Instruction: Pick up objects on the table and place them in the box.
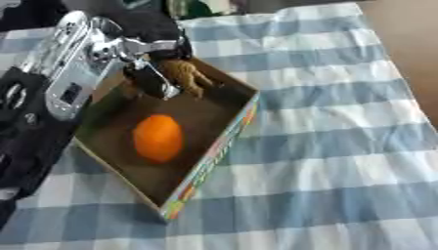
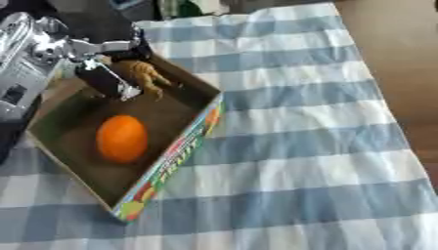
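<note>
**Orange already boxed as robot's left hand points its fingers down by a tan toy**

Cardboard brown is lining the shallow box [image 1: 229, 93], which is sitting askew near the table's left edge, one corner pointing toward the near edge, its outer wall carrying bright printed colours. An orange [image 1: 158, 137] is lying on the box floor, roughly midway along, apart from every wall. At the box's far corner a tan, leggy toy [image 1: 188, 75] (an animal shape, though which animal cannot be told) is showing at the left hand's fingers.

The robot's left hand [image 2: 107, 78], black with silver joints, is reaching in from the table's left edge and hanging over that far corner. Its dark fingers [image 1: 158, 80] are pointing down into the box right by the toy; whether they are pinching it, touching it or standing spread apart from it cannot be told, as the two are overlapping in both eye views.

A blue-and-white checked cloth [image 1: 342, 146] is covering the table, and bare brown tabletop [image 2: 393, 49] is showing along the right edge. The right hand is appearing in neither view.
</note>
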You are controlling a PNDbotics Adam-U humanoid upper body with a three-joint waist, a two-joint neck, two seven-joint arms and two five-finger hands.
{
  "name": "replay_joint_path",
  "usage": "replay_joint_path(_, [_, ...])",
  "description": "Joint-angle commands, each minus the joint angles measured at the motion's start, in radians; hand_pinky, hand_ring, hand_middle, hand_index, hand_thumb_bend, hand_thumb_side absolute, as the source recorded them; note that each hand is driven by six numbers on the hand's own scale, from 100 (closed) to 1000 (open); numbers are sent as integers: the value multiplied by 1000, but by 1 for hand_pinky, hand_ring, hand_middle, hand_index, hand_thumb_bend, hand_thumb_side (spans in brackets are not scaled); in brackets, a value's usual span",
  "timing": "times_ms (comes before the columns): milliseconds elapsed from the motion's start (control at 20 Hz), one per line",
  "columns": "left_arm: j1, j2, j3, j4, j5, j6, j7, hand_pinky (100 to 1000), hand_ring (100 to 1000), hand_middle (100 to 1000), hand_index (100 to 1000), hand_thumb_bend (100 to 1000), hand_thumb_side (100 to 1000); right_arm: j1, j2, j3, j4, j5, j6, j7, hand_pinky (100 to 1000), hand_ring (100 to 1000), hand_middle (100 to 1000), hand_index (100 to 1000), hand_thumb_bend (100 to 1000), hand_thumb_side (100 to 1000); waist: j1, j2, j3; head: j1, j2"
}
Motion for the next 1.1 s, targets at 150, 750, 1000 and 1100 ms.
replay_joint_path(150, [-11,-3,8,34,-22,-30,3,528,718,683,846,269,596,-11,-13,-14,-19,5,1,-5,807,946,664,840,132,572,-5,-19,0,4,-1])
replay_joint_path(750, [-8,-6,94,-34,23,23,115,534,716,692,855,253,788,-7,-11,-17,-19,4,2,-8,807,946,664,839,166,576,-10,-26,6,7,9])
replay_joint_path(1000, [-2,4,144,-107,80,90,215,514,687,659,837,149,881,-9,-10,-15,-19,2,0,-9,806,945,664,839,164,575,-12,-32,13,21,11])
replay_joint_path(1100, [1,11,163,-136,108,120,261,505,673,646,828,116,882,-8,-9,-16,-19,2,0,-10,806,945,664,839,164,575,-13,-34,14,38,10])
